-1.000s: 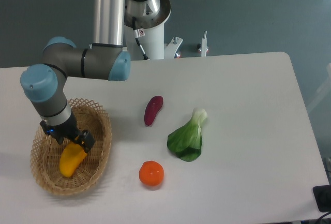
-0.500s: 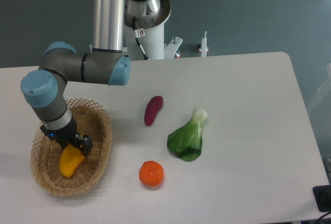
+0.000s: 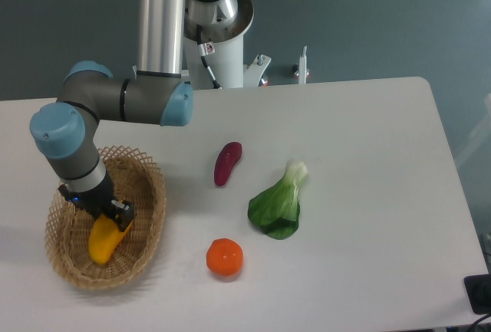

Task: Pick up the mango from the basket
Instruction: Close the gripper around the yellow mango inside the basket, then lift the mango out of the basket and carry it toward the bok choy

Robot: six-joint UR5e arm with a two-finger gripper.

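Observation:
The yellow-orange mango [image 3: 102, 242] lies inside the tan wicker basket [image 3: 149, 194] at the table's front left. My gripper [image 3: 107, 218] reaches straight down into the basket and sits over the mango's upper end. Its dark fingers touch or straddle that end, which they partly hide. I cannot see whether the jaws are closed on the fruit. The mango rests on the basket's floor.
A dark purple-red oblong vegetable [image 3: 227, 163] lies mid-table. A green leafy bok choy [image 3: 278, 205] lies to its right. A round orange fruit [image 3: 224, 258] sits near the front, right of the basket. The robot base [image 3: 219, 37] stands at the back.
The gripper has hardly moved, but its jaws have partly closed over the mango's upper end. The mango has hardly moved.

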